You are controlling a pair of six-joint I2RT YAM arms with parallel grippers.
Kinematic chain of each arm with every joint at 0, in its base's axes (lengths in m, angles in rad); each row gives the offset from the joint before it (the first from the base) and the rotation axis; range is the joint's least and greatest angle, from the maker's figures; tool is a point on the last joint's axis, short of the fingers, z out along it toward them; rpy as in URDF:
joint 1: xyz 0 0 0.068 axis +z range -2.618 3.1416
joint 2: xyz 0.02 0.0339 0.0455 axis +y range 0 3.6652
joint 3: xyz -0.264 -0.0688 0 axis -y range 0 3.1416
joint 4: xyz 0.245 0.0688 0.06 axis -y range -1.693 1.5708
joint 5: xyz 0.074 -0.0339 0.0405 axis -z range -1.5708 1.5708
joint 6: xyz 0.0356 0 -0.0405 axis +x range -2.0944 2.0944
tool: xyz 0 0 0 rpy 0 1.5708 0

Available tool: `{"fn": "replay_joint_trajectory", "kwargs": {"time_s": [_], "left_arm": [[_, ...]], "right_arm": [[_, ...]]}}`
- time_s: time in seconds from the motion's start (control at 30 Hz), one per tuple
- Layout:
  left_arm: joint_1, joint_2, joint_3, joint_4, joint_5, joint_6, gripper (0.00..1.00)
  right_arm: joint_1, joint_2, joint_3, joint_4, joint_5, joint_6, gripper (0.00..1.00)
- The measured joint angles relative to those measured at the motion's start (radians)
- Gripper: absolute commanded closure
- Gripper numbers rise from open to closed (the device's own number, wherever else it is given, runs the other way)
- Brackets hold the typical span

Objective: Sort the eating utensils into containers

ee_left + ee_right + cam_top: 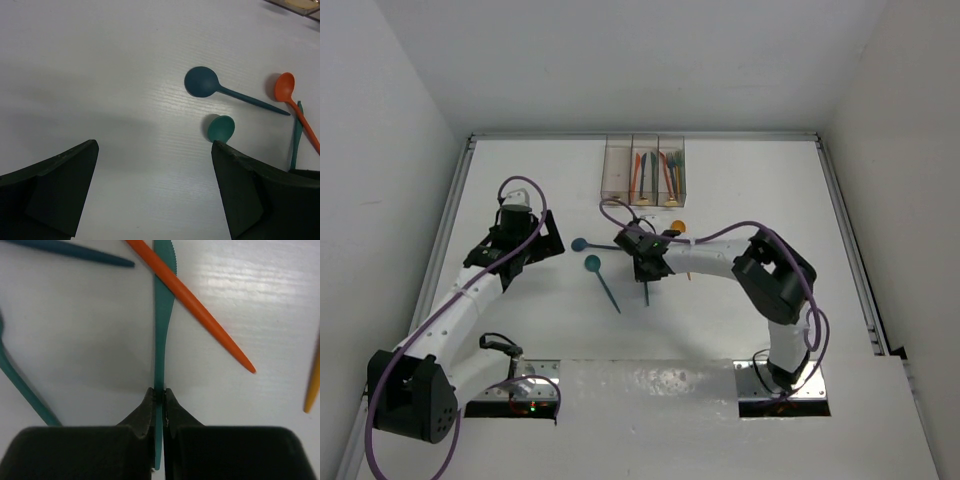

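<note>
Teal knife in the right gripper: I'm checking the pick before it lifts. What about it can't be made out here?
Right wrist: the top edge cuts off the teal knife at its blade; an orange utensil crosses it.
Top view: the right gripper covers most of it.
Left wrist: a finger hides its lower end.

Top cam hangs high off the 6 o'clock edge of the worktop, looking down over all of it. Wrist cams ride low: left one slanted, right one super close; both catch the teal knife.
</note>
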Motion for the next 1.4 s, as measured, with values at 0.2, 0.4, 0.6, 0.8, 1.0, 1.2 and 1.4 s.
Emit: {"fn": "replay_joint_trajectory", "kwargs": {"time_s": [0.2, 0.4, 0.6, 0.8, 1.0, 1.2, 1.4], "left_arm": [[0.000, -0.002, 0.000, 0.000, 0.004, 0.000, 0.05], [0.000, -0.002, 0.000, 0.000, 0.008, 0.000, 0.05], [0.000, -0.002, 0.000, 0.001, 0.010, 0.000, 0.06], [0.000, 0.003, 0.000, 0.002, 0.020, 0.001, 0.05], [0.000, 0.008, 0.000, 0.004, 0.023, 0.003, 0.05], [0.000, 0.023, 0.000, 0.007, 0.029, 0.006, 0.06], [0.000, 0.039, 0.000, 0.012, 0.063, 0.010, 0.11]], "right_arm": [[-0.001, -0.175, -0.043, -0.025, -0.074, -0.112, 1.00], [-0.001, -0.290, -0.010, -0.079, -0.169, -0.193, 1.00], [-0.001, -0.339, -0.008, -0.177, -0.185, -0.259, 1.00], [-0.069, -0.340, 0.091, -0.203, -0.149, -0.326, 1.00], [-0.248, -0.172, 0.362, -0.142, -0.133, -0.346, 1.00], [-0.316, 0.089, 0.629, -0.030, -0.111, -0.362, 1.00], [-0.348, 0.305, 0.766, 0.091, -0.099, -0.365, 1.00]]}}
